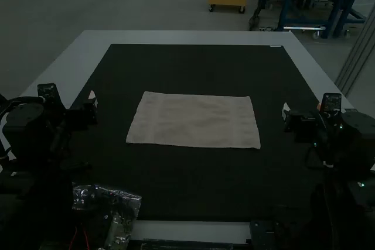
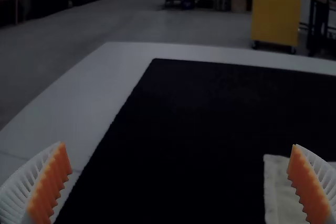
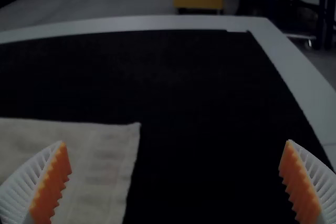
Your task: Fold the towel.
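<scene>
Pale surface [image 1: 181,36], topped by a black mat [image 1: 193,185]. We see the towel [image 1: 193,121] lying flat on the mat as a pale rectangle, between the left hand [image 1: 92,108] and the right hand [image 1: 286,116], apart from both. On each hand, we observe 2 ribbed white fingers set wide apart, their orange pads [image 2: 50,187] facing each other.

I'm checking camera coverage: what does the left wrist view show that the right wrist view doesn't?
Left wrist view: the towel's left edge, the mat's far left corner, the open left hand.
Right wrist view: the towel's right edge, the mat's far right corner, the open right hand.
Both: parts of the towel, the dark mat, the pale table.
</scene>
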Available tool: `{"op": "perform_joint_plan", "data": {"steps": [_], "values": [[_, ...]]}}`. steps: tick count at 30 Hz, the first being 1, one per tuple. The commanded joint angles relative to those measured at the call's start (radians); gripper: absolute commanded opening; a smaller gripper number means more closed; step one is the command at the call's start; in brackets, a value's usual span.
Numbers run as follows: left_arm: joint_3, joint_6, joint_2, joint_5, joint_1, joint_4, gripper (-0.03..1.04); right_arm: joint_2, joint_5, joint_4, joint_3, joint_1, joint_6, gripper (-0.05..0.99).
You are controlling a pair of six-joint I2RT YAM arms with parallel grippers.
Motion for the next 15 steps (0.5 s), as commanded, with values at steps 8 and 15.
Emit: {"op": "perform_joint_plan", "data": {"steps": [8,15], "values": [[-0.006,-0.03,-0.006,-0.015,0.003,0.001,0.97,-0.008,0.011,-0.006,-0.006,-0.009,-0.006,0.91],[-0.006,0.095,-0.006,-0.013,0.007,0.086,0.97,-0.008,0.008,0.04,-0.004,-0.009,-0.047,0.91]]}}
